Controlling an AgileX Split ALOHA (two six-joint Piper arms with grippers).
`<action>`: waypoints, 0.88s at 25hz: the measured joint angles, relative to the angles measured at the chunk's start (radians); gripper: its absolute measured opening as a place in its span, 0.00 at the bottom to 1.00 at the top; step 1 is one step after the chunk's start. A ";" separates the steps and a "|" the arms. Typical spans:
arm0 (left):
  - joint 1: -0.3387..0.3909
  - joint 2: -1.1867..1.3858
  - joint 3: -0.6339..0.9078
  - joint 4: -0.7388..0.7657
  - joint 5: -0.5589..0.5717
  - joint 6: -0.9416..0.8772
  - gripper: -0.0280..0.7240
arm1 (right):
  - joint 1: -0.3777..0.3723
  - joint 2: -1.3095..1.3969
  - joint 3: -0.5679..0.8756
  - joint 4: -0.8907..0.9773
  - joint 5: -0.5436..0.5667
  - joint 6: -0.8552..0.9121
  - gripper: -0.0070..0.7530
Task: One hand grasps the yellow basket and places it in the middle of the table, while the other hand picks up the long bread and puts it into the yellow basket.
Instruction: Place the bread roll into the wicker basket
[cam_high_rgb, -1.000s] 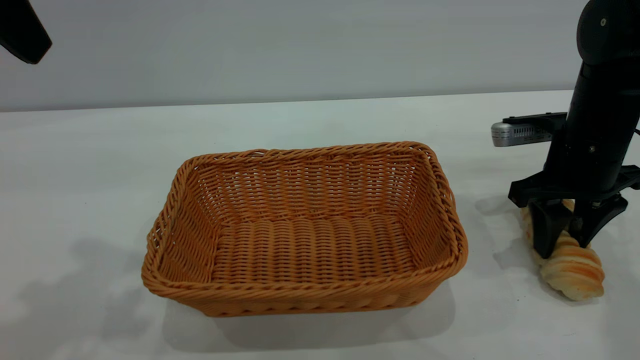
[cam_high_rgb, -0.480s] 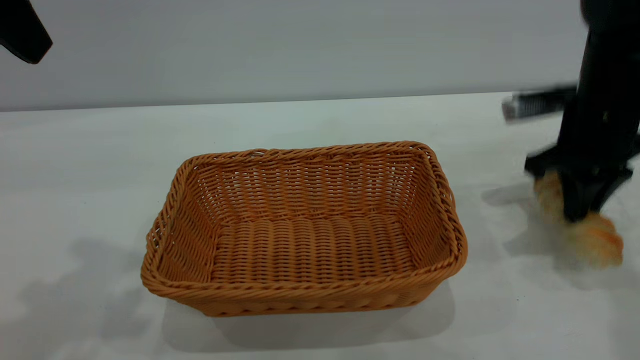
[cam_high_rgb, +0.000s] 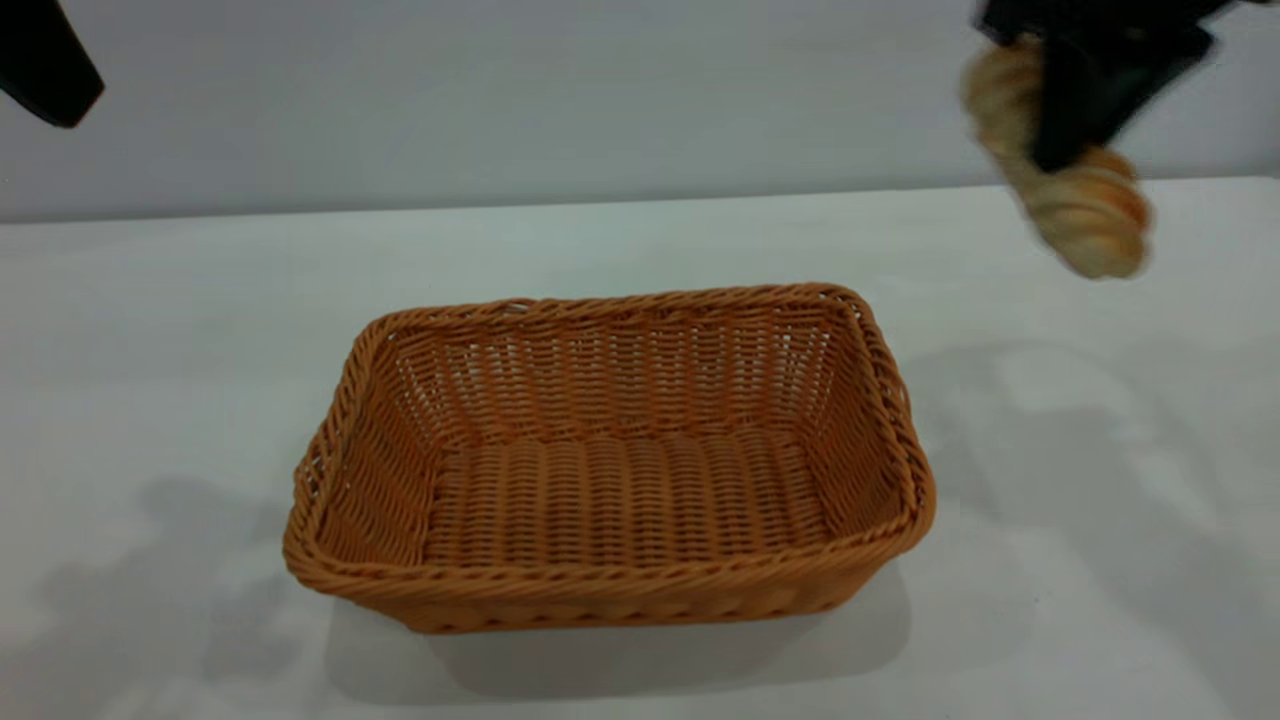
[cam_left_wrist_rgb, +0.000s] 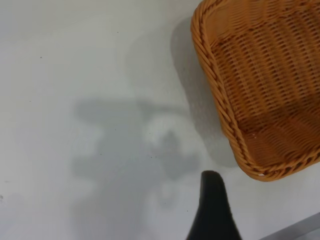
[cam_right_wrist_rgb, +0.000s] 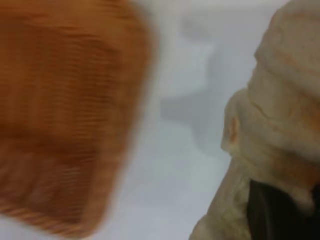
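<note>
The yellow basket (cam_high_rgb: 905, 440) stands empty in the middle of the white table (cam_high_rgb: 180, 300). High above the table's far right, my right gripper (cam_high_rgb: 1062, 140) is shut on the long bread (cam_high_rgb: 1095, 215), which hangs tilted, well up and to the right of the basket. In the right wrist view the long bread (cam_right_wrist_rgb: 280, 115) fills one side, a dark fingertip (cam_right_wrist_rgb: 277, 215) pressed against it, and the yellow basket (cam_right_wrist_rgb: 65, 115) lies below, blurred. My left gripper (cam_high_rgb: 45, 65) is raised at the far left corner; in the left wrist view the left gripper (cam_left_wrist_rgb: 214, 212) hangs beside the yellow basket's rim (cam_left_wrist_rgb: 215, 95).
Bare white tabletop surrounds the basket on all sides. A plain grey wall (cam_high_rgb: 550, 100) runs behind the table's far edge. A grey strip of the table's edge (cam_left_wrist_rgb: 300, 227) shows in the left wrist view.
My right gripper has lifted the long bread off the table, rising high and shifting slightly left. The basket and the left arm have not moved.
</note>
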 joint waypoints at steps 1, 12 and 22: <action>0.000 0.000 0.000 0.000 0.000 0.000 0.81 | 0.026 0.000 0.000 0.015 0.002 -0.013 0.07; 0.000 0.000 0.001 -0.042 0.001 0.000 0.81 | 0.274 0.008 0.000 0.133 -0.138 -0.096 0.07; 0.000 0.000 0.001 -0.044 0.006 0.000 0.81 | 0.290 0.154 0.000 0.234 -0.225 -0.173 0.07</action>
